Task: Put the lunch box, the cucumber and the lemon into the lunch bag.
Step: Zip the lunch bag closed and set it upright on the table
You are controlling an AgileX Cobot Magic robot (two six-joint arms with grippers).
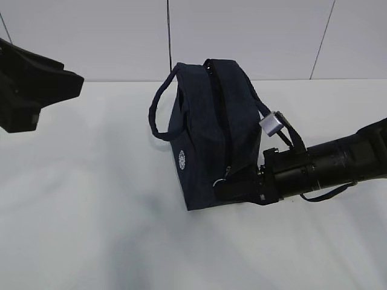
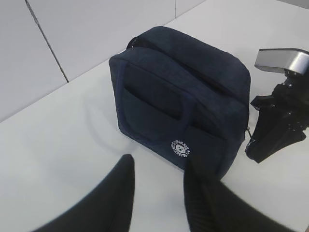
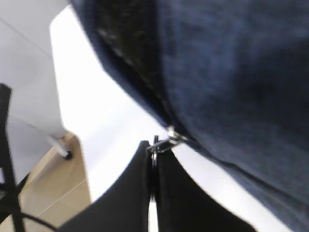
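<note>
The dark navy lunch bag point(image 1: 208, 136) stands upright on the white table, its white round logo point(image 2: 180, 148) on the side wall. A zipper point(image 1: 216, 103) runs along its top and down the near end. There a metal ring pull point(image 3: 161, 143) hangs, and my right gripper point(image 3: 153, 155) is shut on it, its fingers point(image 1: 233, 188) low against the bag's end. My left gripper point(image 2: 159, 166) is open and holds nothing, well away from the bag. The lunch box, the cucumber and the lemon are out of view.
The left arm point(image 1: 30, 90) hovers at the far left above the table. One bag handle point(image 1: 158, 112) loops out to the left, and the other handle point(image 1: 290, 136) hangs behind the right arm point(image 1: 338, 160). A tiled wall point(image 1: 254, 36) stands behind. The table's edge and the floor point(image 3: 53, 188) show at lower left.
</note>
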